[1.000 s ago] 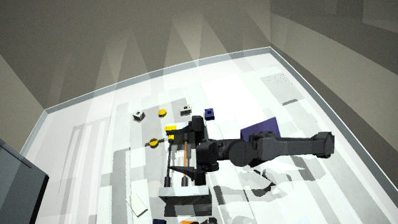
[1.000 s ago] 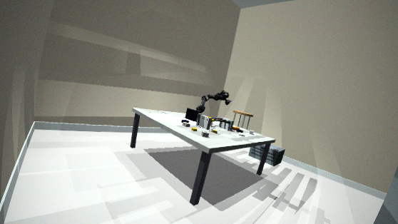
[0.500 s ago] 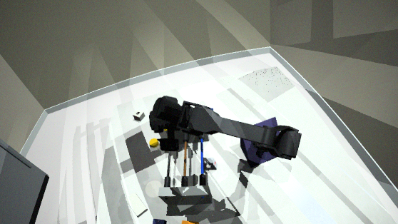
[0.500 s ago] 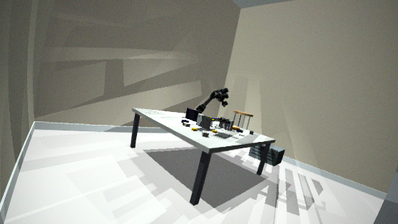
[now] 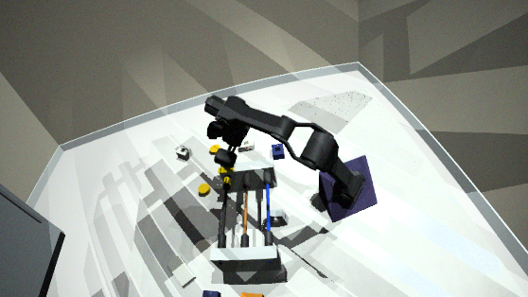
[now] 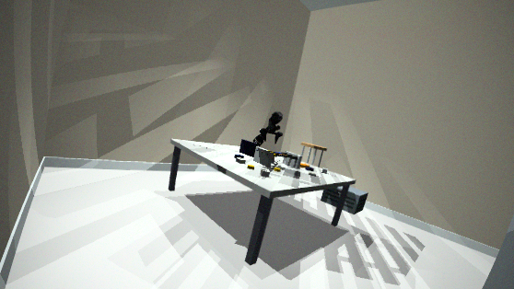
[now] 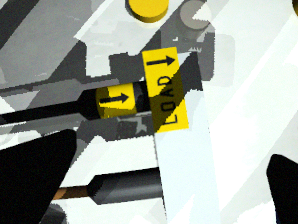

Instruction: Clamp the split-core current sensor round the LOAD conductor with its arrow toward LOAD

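Tool hung wide open and empty over the LOAD tag. Yellow band, arrow toward that tag, sat on the black wire beside it. I judged the sensor not yet clamped; next was to go and grasp it.

We read LOAD in black letters on a yellow marker strip, under a black arrow printed on the same strip; a second black arrow sits on a yellow band round the black wire's end just beside it; nothing else is legible.
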